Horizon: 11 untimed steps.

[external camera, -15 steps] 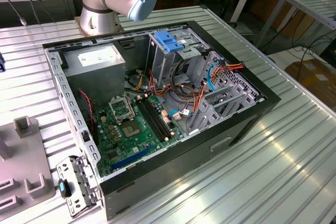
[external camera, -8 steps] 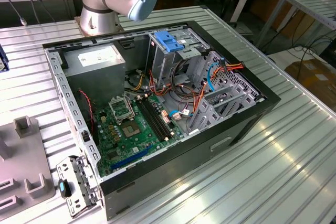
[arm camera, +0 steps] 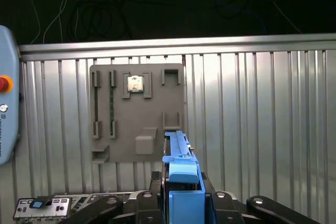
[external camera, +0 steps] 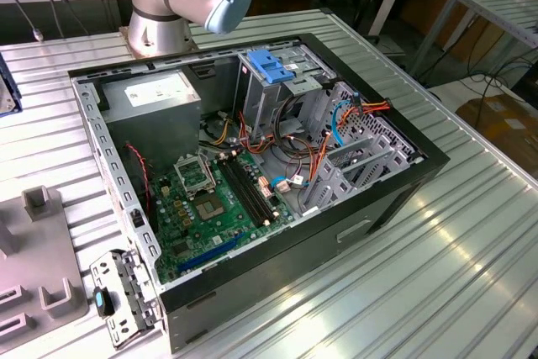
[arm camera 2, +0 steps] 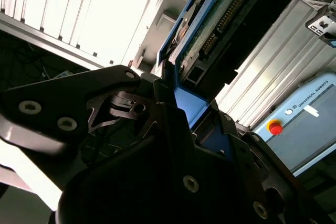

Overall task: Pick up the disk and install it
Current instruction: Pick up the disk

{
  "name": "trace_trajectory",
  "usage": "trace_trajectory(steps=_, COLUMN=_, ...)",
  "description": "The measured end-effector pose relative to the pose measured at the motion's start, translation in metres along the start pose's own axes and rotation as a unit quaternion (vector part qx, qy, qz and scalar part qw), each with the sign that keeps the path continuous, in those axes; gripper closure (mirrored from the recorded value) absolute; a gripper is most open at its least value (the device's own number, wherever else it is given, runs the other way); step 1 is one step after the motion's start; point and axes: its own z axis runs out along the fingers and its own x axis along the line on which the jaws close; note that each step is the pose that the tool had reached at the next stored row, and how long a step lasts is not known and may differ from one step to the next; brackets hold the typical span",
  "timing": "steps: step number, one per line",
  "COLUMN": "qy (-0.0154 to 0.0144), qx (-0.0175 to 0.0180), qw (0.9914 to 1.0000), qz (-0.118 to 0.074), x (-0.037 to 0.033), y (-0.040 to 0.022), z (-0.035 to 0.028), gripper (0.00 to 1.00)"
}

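Fingers (arm camera 2: 173, 124) clamp the disk (arm camera: 185, 171) by its blue rail. You're over ribbed metal table (arm camera: 252, 103). Ext. view: grey fixture plate (external camera: 42, 245) at 8 o'clock of open PC case (external camera: 378, 208).

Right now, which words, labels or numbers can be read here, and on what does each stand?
Teach pendant: a maker's name in print, not quoted here.
Power supply label: too small to read.
Disk in the tool: print blurred.

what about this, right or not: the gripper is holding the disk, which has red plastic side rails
Wrong on colour: the side rails are blue, not red, as the first wrist view shows. The gripper is holding the disk.
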Motion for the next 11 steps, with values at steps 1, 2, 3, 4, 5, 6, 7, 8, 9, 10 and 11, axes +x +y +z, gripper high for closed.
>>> trace_trajectory(steps=1, qy=0.0, qx=0.0, qw=1.0, qz=0.0, x=0.0, y=-0.0007, z=0.0, gripper=0.63)
trace_trajectory(steps=2, qy=0.0, qx=0.0, qw=1.0, qz=0.0, x=-0.0001, y=-0.0014, z=0.0, gripper=0.63)
trace_trajectory(steps=3, qy=0.0, qx=0.0, qw=1.0, qz=0.0, x=-0.0001, y=-0.0027, z=0.0001, gripper=0.63)
trace_trajectory(steps=4, qy=0.0, qx=0.0, qw=1.0, qz=0.0, x=-0.0002, y=-0.0036, z=0.0001, gripper=0.63)
trace_trajectory(steps=5, qy=0.0, qx=0.0, qw=1.0, qz=0.0, x=-0.0002, y=-0.0047, z=0.0001, gripper=0.63)
trace_trajectory(steps=6, qy=0.0, qx=0.0, qw=1.0, qz=0.0, x=-0.0002, y=-0.0054, z=0.0001, gripper=0.63)
trace_trajectory(steps=7, qy=0.0, qx=0.0, qw=1.0, qz=0.0, x=-0.0002, y=-0.006, z=0.0002, gripper=0.63)
trace_trajectory(steps=8, qy=0.0, qx=0.0, qw=1.0, qz=0.0, x=-0.0003, y=-0.0066, z=0.0002, gripper=0.63)
trace_trajectory(steps=9, qy=0.0, qx=0.0, qw=1.0, qz=0.0, x=-0.0003, y=-0.0076, z=0.0002, gripper=0.63)
trace_trajectory(steps=10, qy=0.0, qx=0.0, qw=1.0, qz=0.0, x=-0.0004, y=-0.0091, z=0.0002, gripper=0.63)
trace_trajectory(steps=11, qy=0.0, qx=0.0, qw=1.0, qz=0.0, x=-0.0005, y=-0.0116, z=0.0003, gripper=0.63)
